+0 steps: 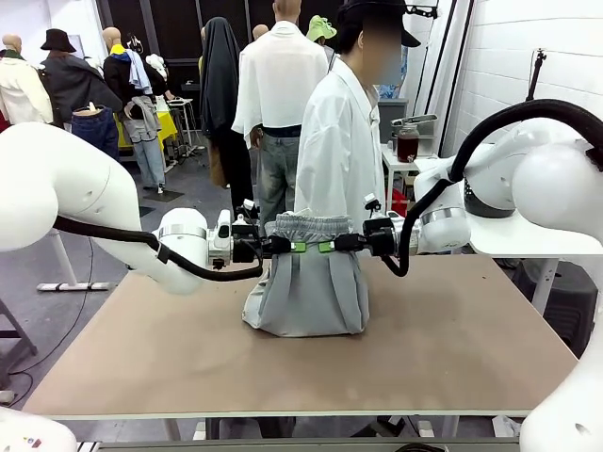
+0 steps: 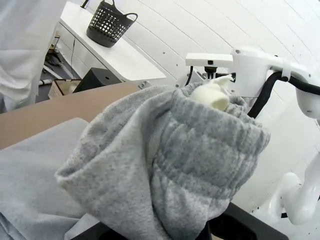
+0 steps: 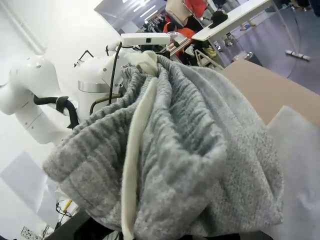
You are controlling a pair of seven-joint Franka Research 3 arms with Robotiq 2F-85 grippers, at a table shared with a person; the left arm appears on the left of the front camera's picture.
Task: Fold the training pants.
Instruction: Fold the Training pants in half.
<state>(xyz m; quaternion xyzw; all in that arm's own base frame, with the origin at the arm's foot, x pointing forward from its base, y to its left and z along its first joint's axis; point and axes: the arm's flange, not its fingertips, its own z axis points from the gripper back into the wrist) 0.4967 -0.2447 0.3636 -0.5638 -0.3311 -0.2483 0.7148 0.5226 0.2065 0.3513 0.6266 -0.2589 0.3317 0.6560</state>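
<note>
The light grey training pants [image 1: 309, 282] hang by their gathered waistband above the middle of the brown table [image 1: 452, 339], with their lower part resting bunched on it. My left gripper [image 1: 283, 247] is shut on the waistband's left side, and my right gripper [image 1: 339, 245] is shut on its right side. The left wrist view has the bunched waistband [image 2: 200, 150] and a pale drawstring end [image 2: 212, 94] close up. Up close in the right wrist view, the waistband [image 3: 170, 165] carries the pale drawstring [image 3: 135, 150] running down it.
A person in a white coat [image 1: 341, 141] stands at the far edge right behind the pants. A black mesh basket [image 2: 109, 24] sits on a white side table [image 2: 120, 57]. Bare tabletop lies left, right and in front of the pants.
</note>
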